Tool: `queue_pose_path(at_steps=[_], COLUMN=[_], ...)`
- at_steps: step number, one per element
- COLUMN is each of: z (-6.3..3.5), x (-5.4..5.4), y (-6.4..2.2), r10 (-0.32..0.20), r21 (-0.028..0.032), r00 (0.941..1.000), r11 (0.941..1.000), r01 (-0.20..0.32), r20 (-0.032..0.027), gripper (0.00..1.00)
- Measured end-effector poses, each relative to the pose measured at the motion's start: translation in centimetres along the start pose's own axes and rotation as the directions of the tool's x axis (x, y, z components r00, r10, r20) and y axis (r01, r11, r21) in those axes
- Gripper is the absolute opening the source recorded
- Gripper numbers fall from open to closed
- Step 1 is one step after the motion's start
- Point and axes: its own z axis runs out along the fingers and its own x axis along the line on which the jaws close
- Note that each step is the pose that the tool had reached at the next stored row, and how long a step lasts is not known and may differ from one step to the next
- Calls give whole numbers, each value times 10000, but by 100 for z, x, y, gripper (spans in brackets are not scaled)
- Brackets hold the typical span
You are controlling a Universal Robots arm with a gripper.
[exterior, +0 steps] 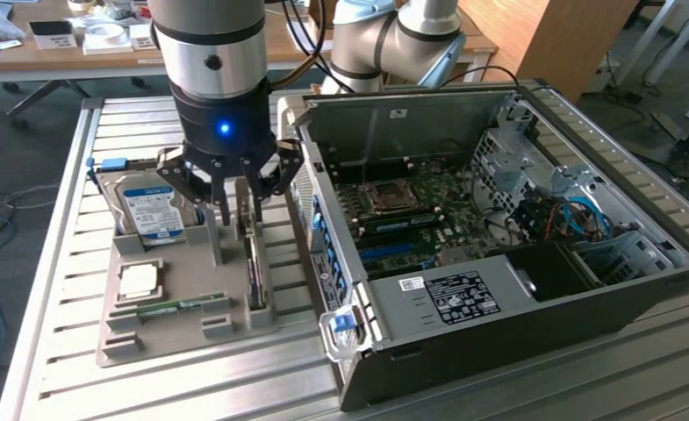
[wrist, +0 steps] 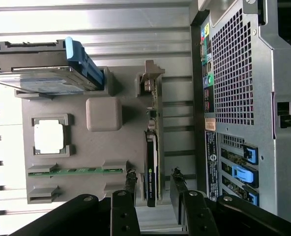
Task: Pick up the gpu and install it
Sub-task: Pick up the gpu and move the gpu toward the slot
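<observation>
While the gpu (wrist: 151, 157) stands on edge in a slot of the grey tray (wrist: 86, 150), the gripper (wrist: 154, 183) hangs over it with its two fingers (wrist: 130, 183) spread partway, one on either side of the card. The wrist view shows a gap between each finger and the card's black face, so nothing is gripped. It also shows the card's green edge and its metal bracket at the end away from the fingers. In the exterior view the fingers reach down beside the card, which is a thin dark strip along the tray edge nearest the case (exterior: 532, 298).

Four parts sit in the tray, one of each: the gpu, a drive (wrist: 37, 81) propped at a tilt with a blue clip at its end, a square chip (wrist: 49, 136) in a frame, and a green memory stick (wrist: 76, 171) lying in its own slot. A blank raised block lies between the chip and the gpu.

Just beside the tray, the wrist view shows the case's perforated rear panel with three blue tabs (wrist: 241, 174) low on it. The exterior view looks into the open side of the case instead, where one board (exterior: 420, 206) and one labelled power supply (exterior: 462, 296) sit. Tray and case rest on a slatted metal table (exterior: 52, 360).
</observation>
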Motion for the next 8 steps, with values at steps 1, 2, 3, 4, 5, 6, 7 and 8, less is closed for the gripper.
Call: queue_pose_path(at_steps=[1, 2, 3, 4, 5, 6, 7, 8], z=[0, 0, 0, 1, 6, 15, 21, 31], x=[0, 0, 0, 0, 0, 0, 1, 1], y=[0, 0, 0, 0, 0, -1, -1, -2], r10=[0, 0, -1, 0, 0, 0, 0, 0], r21=[0, 0, 0, 0, -3, -6, -4, -3], r00=[10000, 10000, 10000, 10000, 10000, 10000, 10000, 10000], r11=[10000, 10000, 10000, 10000, 10000, 10000, 10000, 10000], r01=[0, 0, 1, 0, 0, 0, 0, 0], r20=[-1, 0, 0, 0, 2, 5, 1, 0], gripper=[42, 42, 42, 42, 42, 42, 42, 42])
